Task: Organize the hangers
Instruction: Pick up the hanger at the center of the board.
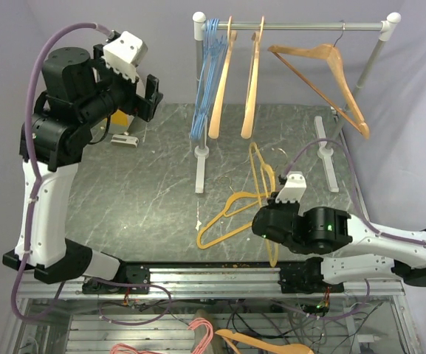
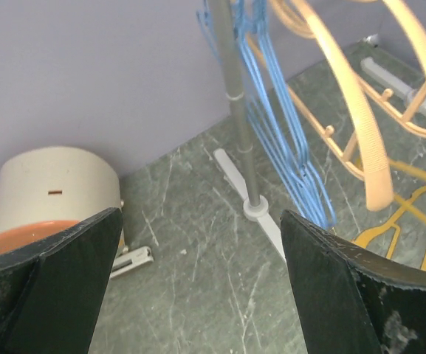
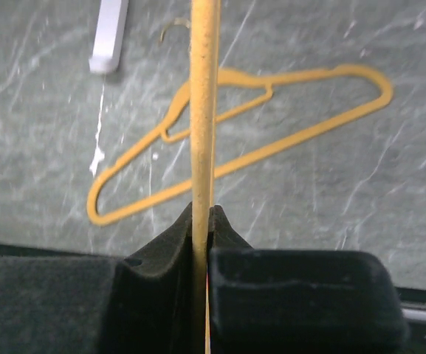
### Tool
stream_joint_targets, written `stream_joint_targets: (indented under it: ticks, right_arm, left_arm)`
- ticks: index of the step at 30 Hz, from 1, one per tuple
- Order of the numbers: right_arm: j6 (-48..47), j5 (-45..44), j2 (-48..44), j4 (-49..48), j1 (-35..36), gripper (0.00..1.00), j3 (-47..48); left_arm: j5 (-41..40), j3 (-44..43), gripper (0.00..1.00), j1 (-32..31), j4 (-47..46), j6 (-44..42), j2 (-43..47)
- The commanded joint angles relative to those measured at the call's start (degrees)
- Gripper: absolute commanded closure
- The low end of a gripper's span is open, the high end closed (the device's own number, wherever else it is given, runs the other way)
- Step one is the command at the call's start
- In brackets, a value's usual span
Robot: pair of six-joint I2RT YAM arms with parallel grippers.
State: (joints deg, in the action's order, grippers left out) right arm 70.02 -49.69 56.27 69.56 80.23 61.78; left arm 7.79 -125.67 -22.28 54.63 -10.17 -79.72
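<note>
- We judge the step in hand to be picking up a loose hanger for the rack. The right gripper (image 3: 202,221) is pinched tight on the thin bar of an orange hanger (image 3: 204,110), which runs straight up out of the jaws in the right wrist view.
- From above, that hanger stands on edge over the table (image 1: 146,192). Its loop reaches toward the rack's foot and its bar pokes out past the near table edge.
- A second orange hanger (image 3: 301,133) lies flat on the table just beside the gripper.
- On the rail (image 1: 301,26), the blue wire hangers (image 1: 201,88) bunch at the left end. Two tan hangers (image 1: 220,81) hang next to them, and a third tan hanger (image 1: 323,66) sits tilted nearer the right end.
- The next move, as we read it, is to lift the held hanger, turn it hook-up and carry it to the free stretch of rail.
- We cannot make out its hook clearly, and the grip is on the bar, so the wrist will need a careful turn.
- The right arm lies low, stretched from its base toward the table's middle with the wrist close to the surface.
- The left arm is raised and folded at the elbow. The left gripper (image 2: 201,243) is spread wide with nothing in it, facing the rack's left post and the blue hangers.
</note>
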Motion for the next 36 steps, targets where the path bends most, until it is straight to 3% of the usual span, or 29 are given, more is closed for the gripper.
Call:
stream_joint_targets:
  ticks: [1, 4, 6, 11, 12, 14, 16, 24, 36]
  right_arm:
    - [-17.20, -4.61, -0.23, -4.64, -3.07, 1.00, 3.35]
    - [-30.77, 10.27, -5.93, -17.65, -3.86, 1.00, 1.06]
    - [-32.87, 17.28, -7.35, -18.85, -3.96, 1.00, -0.22]
    - [-35.83, 28.53, -4.48, -24.88, -3.94, 1.00, -4.92]
    - [-36.55, 30.00, -3.63, -27.02, -3.95, 1.00, -6.13]
    - [-38.57, 32.58, -2.11, -30.67, -3.94, 1.00, -6.54]
    - [-40.22, 34.47, -0.72, -33.65, -3.95, 1.00, -6.12]
    - [-44.75, 38.99, 2.53, -39.42, -3.95, 1.00, -1.67]
    - [-45.15, 43.95, -0.18, -41.02, -3.94, 1.00, -4.11]
  left_arm:
    - [3.43, -2.64, 0.01, -0.07, 5.29, -0.44, -2.28]
    - [27.39, 4.62, 0.01, -0.08, 4.87, -14.61, 5.24]
    - [41.02, 1.23, 0.01, -0.13, 17.24, -26.07, 4.57]
    - [57.65, 4.42, 0.01, -0.43, 23.23, -29.78, 3.69]
    - [60.12, 5.73, 0.01, -0.91, 20.78, -26.88, 3.73]
    - [60.60, 7.80, 0.01, -1.96, 14.04, -20.00, 3.40]
    - [59.15, 8.37, 0.01, -3.70, 11.74, -18.77, 2.34]
    - [47.88, 12.71, 0.00, -17.83, 15.95, -29.36, -0.57]
    - [42.65, 13.30, 0.05, -19.42, 20.60, -37.50, -1.83]
